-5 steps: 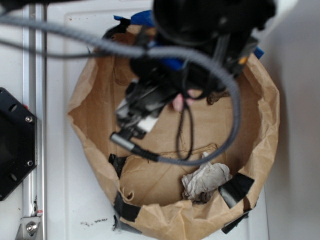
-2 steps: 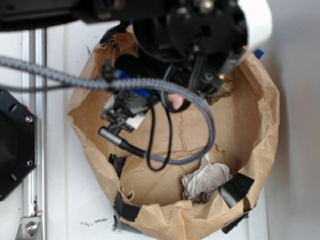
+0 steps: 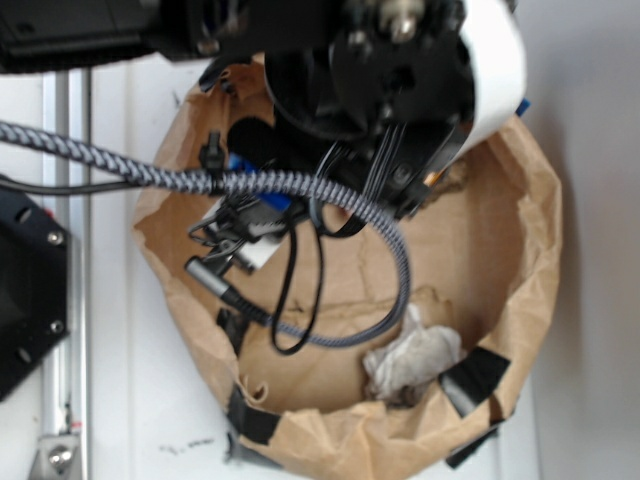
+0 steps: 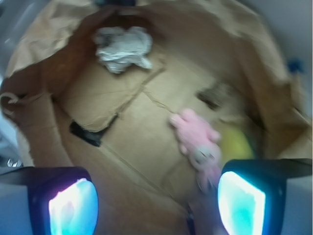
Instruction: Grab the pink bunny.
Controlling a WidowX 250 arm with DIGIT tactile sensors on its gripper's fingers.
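From the outside camera, no words or labels could be read. My arm [image 3: 390, 90] hung over a brown paper bag [image 3: 530, 260] patched with black tape [image 3: 472, 375]. A crumpled gray rag [image 3: 412, 358] lay inside, and the arm hid the rest. From my wrist camera, my gripper [image 4: 156, 196] had its jaws spread wide, holding nothing. The pink bunny [image 4: 198, 144] lay on the bag's floor, near my right finger [image 4: 242, 203], with something yellow [image 4: 237, 142] just beside it. The rag sat well apart at the far end.
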